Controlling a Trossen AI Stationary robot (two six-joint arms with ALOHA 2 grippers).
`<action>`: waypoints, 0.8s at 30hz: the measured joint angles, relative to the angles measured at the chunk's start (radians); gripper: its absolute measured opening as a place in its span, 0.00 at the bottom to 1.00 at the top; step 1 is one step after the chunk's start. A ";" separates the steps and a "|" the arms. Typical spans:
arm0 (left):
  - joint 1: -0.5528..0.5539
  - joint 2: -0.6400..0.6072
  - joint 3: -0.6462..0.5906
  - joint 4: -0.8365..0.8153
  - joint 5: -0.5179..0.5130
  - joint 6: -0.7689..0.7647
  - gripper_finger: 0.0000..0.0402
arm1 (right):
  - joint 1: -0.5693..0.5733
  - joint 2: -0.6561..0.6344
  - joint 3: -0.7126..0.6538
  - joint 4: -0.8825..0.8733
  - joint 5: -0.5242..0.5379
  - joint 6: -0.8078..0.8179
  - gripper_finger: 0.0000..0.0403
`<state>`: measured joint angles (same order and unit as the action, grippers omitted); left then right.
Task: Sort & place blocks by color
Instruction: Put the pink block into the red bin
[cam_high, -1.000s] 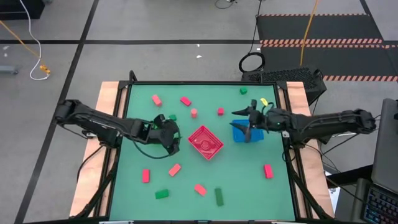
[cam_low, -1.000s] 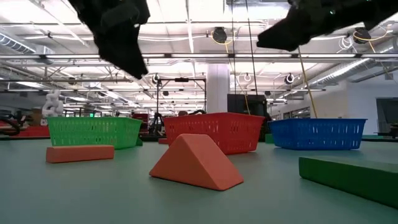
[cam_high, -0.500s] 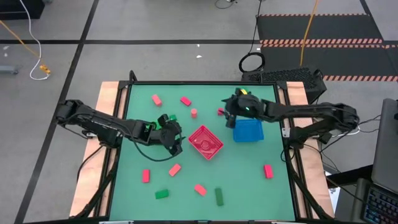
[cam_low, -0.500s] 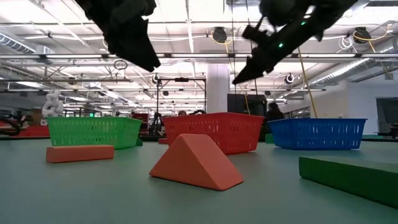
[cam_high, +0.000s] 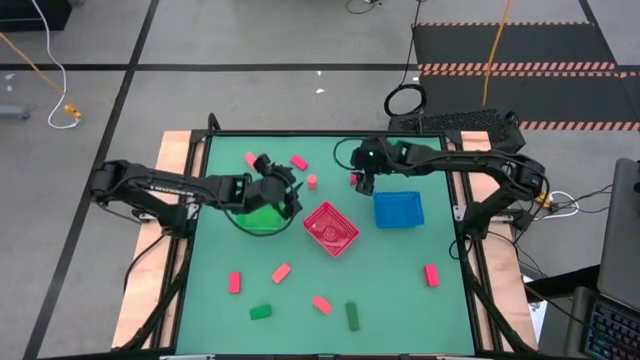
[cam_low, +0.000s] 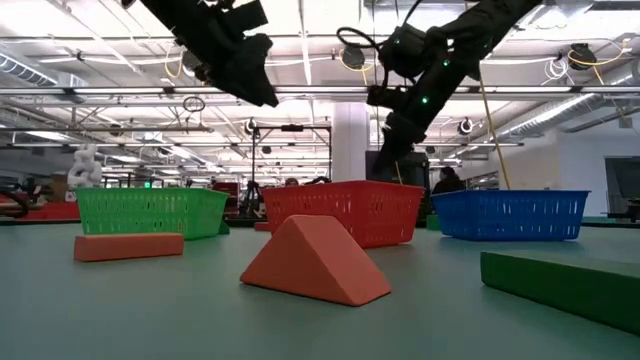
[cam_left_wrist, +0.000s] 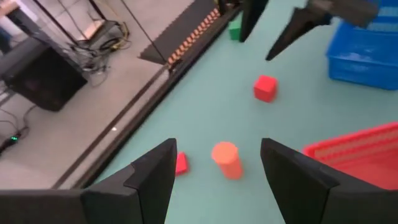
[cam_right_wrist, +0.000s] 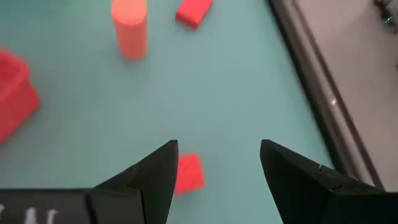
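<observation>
Small red, salmon and green blocks lie scattered on the green table. My right gripper (cam_high: 360, 184) (cam_right_wrist: 217, 180) is open above a red cube (cam_high: 354, 179) (cam_right_wrist: 188, 174), which shows just inside one fingertip. My left gripper (cam_high: 284, 194) (cam_left_wrist: 217, 180) is open over the far edge of the green basket (cam_high: 258, 216). It faces a salmon cylinder (cam_high: 312, 181) (cam_left_wrist: 225, 159) and a red block (cam_left_wrist: 181, 163). More red blocks (cam_high: 298, 162) (cam_high: 251, 159) lie toward the far edge. The near half holds several others (cam_high: 281, 272) (cam_high: 351, 316).
The red basket (cam_high: 330, 228) stands mid-table and the blue basket (cam_high: 398, 209) to its right. In the low view a salmon wedge (cam_low: 315, 262), a salmon bar (cam_low: 128, 246) and a green bar (cam_low: 560, 285) lie close to the camera. A green block (cam_left_wrist: 235, 29) sits near the far edge.
My right gripper has swung from above the blue basket toward the table's left and far side, and has come down over the red cube. My left gripper has moved toward the far edge, uncovering the green basket below it. No block has moved.
</observation>
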<state>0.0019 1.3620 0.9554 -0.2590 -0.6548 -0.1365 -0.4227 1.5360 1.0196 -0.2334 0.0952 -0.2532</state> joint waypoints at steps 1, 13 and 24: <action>0.012 -0.003 0.000 0.016 0.001 0.017 0.58 | -0.002 0.000 0.001 0.019 0.000 0.000 0.55; 0.140 -0.017 0.000 0.257 0.160 0.156 0.58 | -0.073 -0.003 0.000 0.095 -0.100 0.074 0.55; 0.173 -0.017 0.000 0.188 0.160 0.128 0.58 | -0.060 0.054 -0.001 0.061 -0.098 0.101 0.55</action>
<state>0.1751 1.3453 0.9554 -0.0709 -0.4950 -0.0083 -0.4826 1.5901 1.0187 -0.1724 -0.0026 -0.1521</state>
